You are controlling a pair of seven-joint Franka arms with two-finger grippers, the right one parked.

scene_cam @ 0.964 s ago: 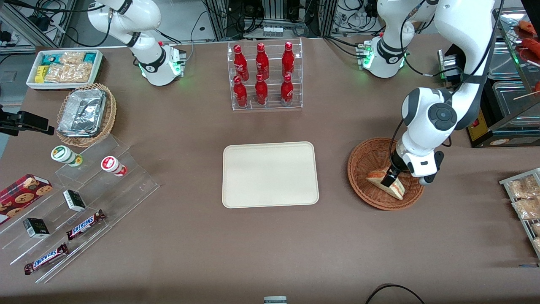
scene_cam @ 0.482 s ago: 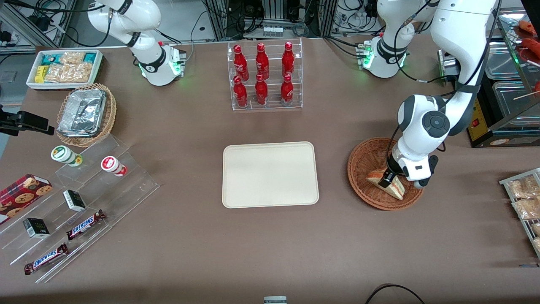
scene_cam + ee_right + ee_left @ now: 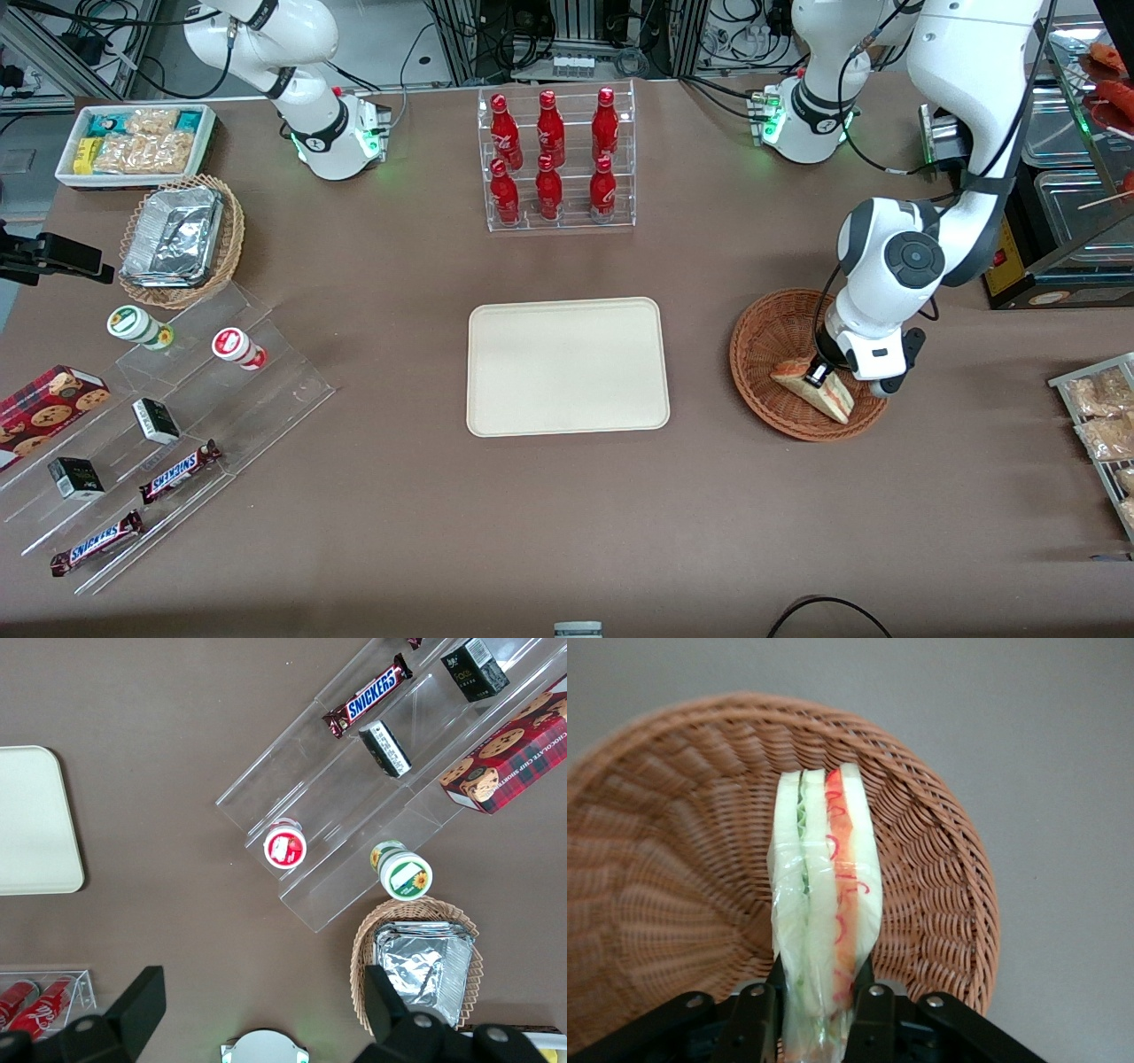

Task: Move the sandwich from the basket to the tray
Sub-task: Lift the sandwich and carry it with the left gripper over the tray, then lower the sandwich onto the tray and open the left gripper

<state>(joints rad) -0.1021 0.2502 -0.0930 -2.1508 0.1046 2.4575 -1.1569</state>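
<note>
Gripper: down inside the basket (image 3: pixel 771 354), the gripper (image 3: pixel 819 374) has its two fingers (image 3: pixel 757 1014) pinched onto the sandwich (image 3: pixel 815 388), one on each bread face.

Grip: the wrist view shows the wedge squeezed between the pads at its near end, wrap crinkling, so this looks like a real hold, not a hover.

Sandwich: over the basket's part nearer the front camera, close to the rim. Whether it has cleared the weave I cannot tell.

Long axis: here's the key thing. The wedge sticks straight out from the fingers, filling edge up, with most of its length past the pads. It is held by one end only, so I'd expect the free end to droop or swing.

Tray: the tray (image 3: pixel 567 366) sits bare at mid-table, well apart from the basket, toward the parked arm's end.

Direction of carry: from the gripper the tray lies sideways across open table, nothing between but the basket's rim.

Next move, my call: lift straight up to clear the rim, then go across.

Risk: a slip from that one-ended pinch.
</note>
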